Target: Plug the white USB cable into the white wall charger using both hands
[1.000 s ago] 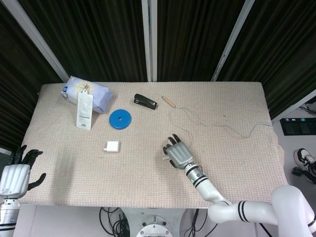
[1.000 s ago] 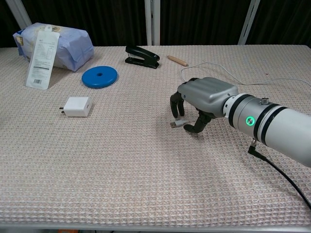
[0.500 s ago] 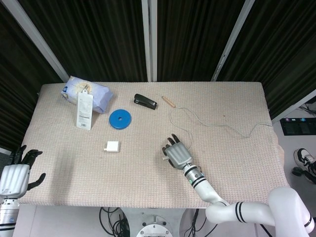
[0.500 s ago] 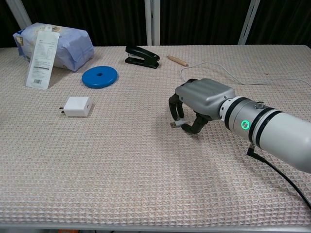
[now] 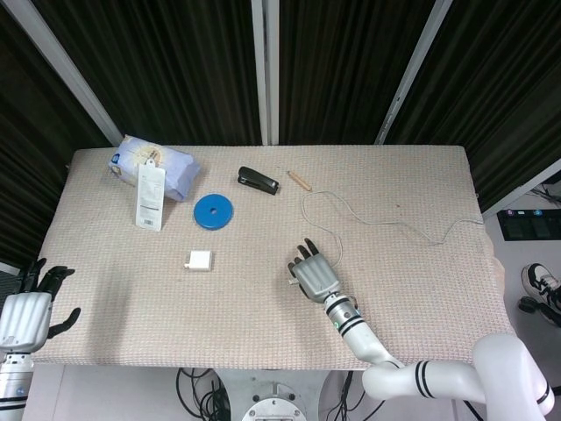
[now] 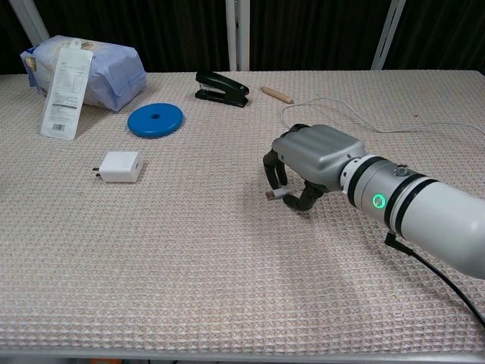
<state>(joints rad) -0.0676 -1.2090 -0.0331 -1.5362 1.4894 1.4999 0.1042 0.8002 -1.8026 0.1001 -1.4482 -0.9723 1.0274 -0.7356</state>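
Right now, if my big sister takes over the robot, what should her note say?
Right hand: down on the table mat, fingers curled around the USB plug of the white cable; it looks pinched, plug tip poking out toward the charger.
Left hand: off the table's near left corner, fingers apart, holding nothing.
White wall charger: lying flat on the mat, left of the right hand, untouched, prongs pointing left.
Done: plug end picked out by the right hand.
Left: left hand must take the charger, bring the two together, and push the plug in.
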